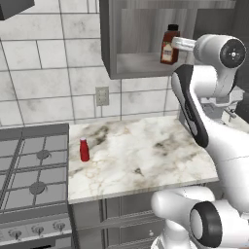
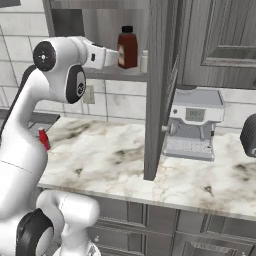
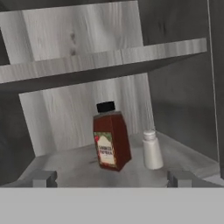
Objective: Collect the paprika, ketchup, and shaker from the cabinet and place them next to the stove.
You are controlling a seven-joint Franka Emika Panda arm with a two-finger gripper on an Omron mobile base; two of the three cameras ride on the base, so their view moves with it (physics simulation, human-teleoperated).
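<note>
On the bottom board of the grey wood-grain open wall cabinet (image 3: 78, 48) stands the dark reddish-brown squarish paprika bottle (image 3: 111, 139), black-capped and pale-labelled, upright. Just beside it, apart, is the tiny pale grey cylindrical shaker (image 3: 152, 150), rounded on top. The gripper (image 3: 111, 178) faces them with its fingertips spread wide, holding nothing. Both base views add the small bright red ketchup bottle (image 1: 84, 150), upright on the marble counter (image 1: 146, 155) near its edge beside the dark grey gas stove (image 1: 31, 175).
</note>
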